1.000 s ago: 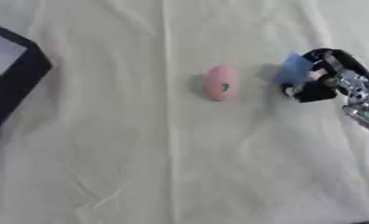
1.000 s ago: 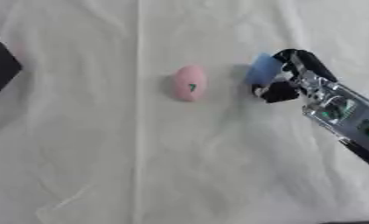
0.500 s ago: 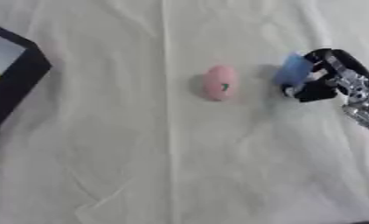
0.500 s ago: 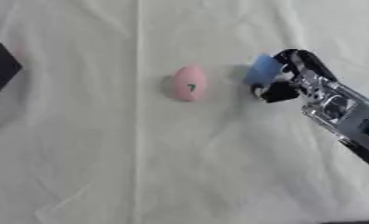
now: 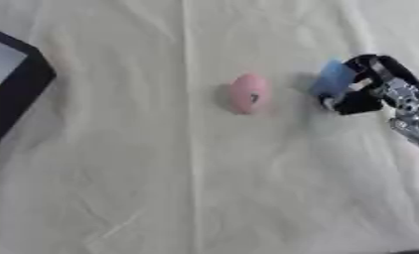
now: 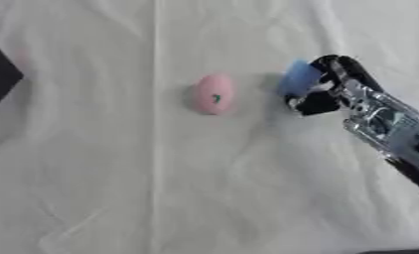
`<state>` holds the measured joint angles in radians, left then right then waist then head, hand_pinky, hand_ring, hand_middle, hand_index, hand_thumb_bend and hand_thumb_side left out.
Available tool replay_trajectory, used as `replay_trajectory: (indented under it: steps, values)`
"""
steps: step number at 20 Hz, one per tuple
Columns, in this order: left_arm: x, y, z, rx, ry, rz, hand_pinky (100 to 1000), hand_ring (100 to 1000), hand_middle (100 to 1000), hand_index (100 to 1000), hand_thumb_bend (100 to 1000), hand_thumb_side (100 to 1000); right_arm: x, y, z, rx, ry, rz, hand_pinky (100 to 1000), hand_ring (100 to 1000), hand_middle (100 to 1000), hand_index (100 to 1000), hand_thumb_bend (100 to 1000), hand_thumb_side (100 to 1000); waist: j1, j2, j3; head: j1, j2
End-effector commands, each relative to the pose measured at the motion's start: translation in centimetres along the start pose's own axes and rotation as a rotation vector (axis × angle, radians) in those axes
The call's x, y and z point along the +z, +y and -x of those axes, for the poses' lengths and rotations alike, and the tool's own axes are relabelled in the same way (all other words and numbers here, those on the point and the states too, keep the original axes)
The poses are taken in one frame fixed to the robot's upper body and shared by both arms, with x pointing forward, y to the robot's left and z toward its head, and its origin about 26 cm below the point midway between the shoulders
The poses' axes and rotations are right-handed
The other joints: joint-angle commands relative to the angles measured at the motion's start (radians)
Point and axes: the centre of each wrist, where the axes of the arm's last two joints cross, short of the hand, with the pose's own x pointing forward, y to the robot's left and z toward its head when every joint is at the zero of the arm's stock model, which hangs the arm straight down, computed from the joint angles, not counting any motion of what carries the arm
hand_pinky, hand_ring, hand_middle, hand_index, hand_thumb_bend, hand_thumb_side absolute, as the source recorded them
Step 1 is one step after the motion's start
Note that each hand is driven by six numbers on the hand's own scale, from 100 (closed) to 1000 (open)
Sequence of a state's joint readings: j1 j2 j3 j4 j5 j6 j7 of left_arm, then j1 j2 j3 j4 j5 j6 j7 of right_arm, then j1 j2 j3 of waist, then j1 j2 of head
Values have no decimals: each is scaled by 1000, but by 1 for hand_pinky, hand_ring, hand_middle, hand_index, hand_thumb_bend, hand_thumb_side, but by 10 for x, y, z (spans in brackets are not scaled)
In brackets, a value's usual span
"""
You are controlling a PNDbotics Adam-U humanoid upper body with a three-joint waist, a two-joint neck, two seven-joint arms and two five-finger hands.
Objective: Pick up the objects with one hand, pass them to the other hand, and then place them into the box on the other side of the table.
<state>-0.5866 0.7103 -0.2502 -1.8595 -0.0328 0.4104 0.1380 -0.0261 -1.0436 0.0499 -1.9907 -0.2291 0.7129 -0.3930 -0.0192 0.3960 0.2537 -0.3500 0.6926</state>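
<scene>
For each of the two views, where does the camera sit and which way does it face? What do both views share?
Left eye view: in the robot's head, looking down at the white cloth; the box shows at the left edge, and the right hand enters from the right.
Right eye view: beside it in the head, also looking down; more of the right arm shows, and only a corner of the box.
Shared: the pink object and the blue object in the right hand's fingers.

Two head-mounted eyes look steeply down on the table; both share the right hand (image 6: 334, 89), the left eye alone showing more box (image 5: 13, 89) beyond it.
</scene>
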Motion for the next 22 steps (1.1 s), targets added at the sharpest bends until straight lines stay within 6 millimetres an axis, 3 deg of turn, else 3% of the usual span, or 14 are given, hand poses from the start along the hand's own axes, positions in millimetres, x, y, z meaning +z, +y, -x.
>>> replay_trajectory:
  steps: [1,11,18,22]
  values:
    - [0,9,-4,-19,-14,-20,901,621,531,732,100,564,0,-9,-5,3,-19,49,647,762,625,607,372,100,0,-15,-2,-1,-5]
    - [3,11,-2,-21,-7,-20,901,620,531,731,100,551,-1,-13,-5,-32,-50,83,543,718,595,549,349,100,5,-47,-1,5,5]
    - [6,15,0,-28,1,-25,899,621,532,732,100,536,-1,-16,-7,-94,-100,147,325,637,571,493,333,100,16,-82,-8,17,18]
    - [8,18,2,-25,9,-34,899,620,532,732,100,532,-2,-17,-10,-205,-142,184,273,619,573,476,306,100,22,-100,-11,25,25]
